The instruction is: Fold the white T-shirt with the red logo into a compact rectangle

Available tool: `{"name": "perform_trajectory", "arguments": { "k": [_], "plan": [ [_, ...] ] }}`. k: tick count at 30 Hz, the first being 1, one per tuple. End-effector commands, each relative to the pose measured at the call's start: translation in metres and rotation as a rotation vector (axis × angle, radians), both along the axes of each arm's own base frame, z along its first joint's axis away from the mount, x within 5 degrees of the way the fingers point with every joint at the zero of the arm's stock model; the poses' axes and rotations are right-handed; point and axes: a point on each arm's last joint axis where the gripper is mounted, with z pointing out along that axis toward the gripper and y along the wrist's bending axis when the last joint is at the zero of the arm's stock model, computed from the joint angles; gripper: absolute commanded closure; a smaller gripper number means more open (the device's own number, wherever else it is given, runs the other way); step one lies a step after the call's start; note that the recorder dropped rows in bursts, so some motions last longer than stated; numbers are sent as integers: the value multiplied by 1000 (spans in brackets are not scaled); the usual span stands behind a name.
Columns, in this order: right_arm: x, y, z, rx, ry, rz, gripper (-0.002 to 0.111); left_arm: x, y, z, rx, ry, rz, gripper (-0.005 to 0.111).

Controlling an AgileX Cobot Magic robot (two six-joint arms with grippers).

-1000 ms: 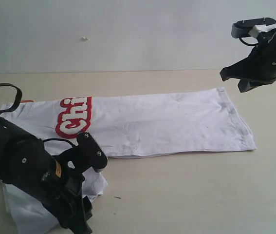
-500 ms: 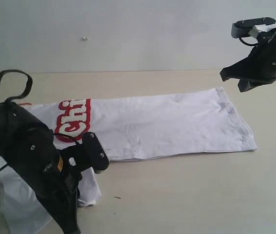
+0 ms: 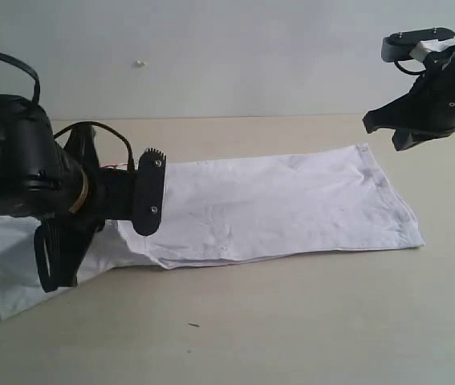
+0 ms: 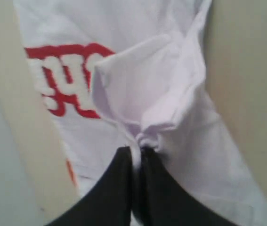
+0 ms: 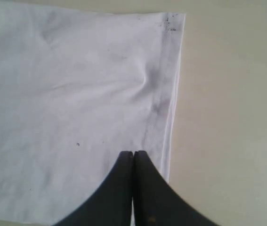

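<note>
Pinching a white T-shirt (image 3: 291,204) fold, the left gripper (image 4: 136,153) sits just before the red logo (image 4: 62,80); the right gripper (image 5: 133,154), closed and empty, hovers over the shirt's far end along its long axis.

White letters on the red logo (image 4: 62,80) of the white T-shirt (image 4: 138,80), partly covered, not legible

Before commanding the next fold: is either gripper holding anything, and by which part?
Left gripper pinches a bunched fold of the white T-shirt; right gripper is shut, holding nothing.
</note>
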Motion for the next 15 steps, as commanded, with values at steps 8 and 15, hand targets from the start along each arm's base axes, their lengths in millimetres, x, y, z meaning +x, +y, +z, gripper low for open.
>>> {"name": "perform_trajectory", "arguments": {
  "k": [8, 15],
  "plan": [
    [2, -2, 3, -7, -46, -5, 108, 29, -27, -24, 246, -225, -608, 107],
    [5, -3, 4, -12, -85, -8, 108, 61, -15, -54, 176, -169, -425, 103]
  ]
}}
